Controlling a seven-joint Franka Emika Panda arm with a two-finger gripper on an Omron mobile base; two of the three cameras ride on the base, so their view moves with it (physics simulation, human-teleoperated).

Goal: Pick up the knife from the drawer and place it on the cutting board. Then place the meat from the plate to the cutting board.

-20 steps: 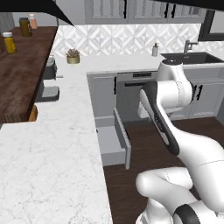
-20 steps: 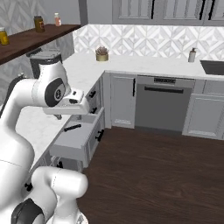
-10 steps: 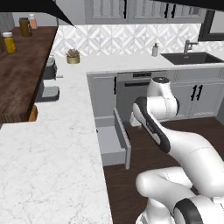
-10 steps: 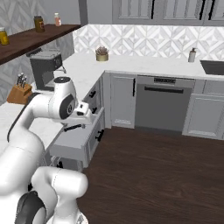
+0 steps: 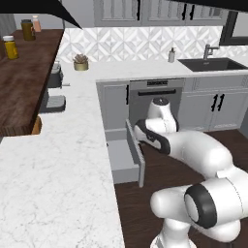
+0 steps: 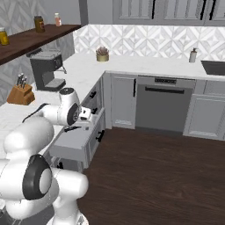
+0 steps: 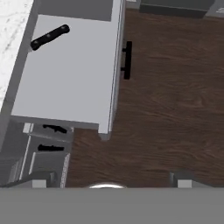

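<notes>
- Lower now than a second ago, the arm folds down over the open drawer (image 5: 122,156), wrist pointing at its floor.
- Gripper (image 7: 109,179) spread wide, grasping nothing.
- Knife (image 7: 49,37) lies in the drawer's far corner by the counter (image 5: 53,160).
- No readable writing.

1. White marble bench (image 5: 58,184) wraps the corner.
2. Grey cabinets (image 6: 123,101) flank a built-in dishwasher (image 6: 165,103).
3. Dark wood floor (image 6: 167,176).
4. Patterned tile backsplash (image 5: 131,43).
5. Dark wooden shelf (image 5: 24,77) at left.
</notes>
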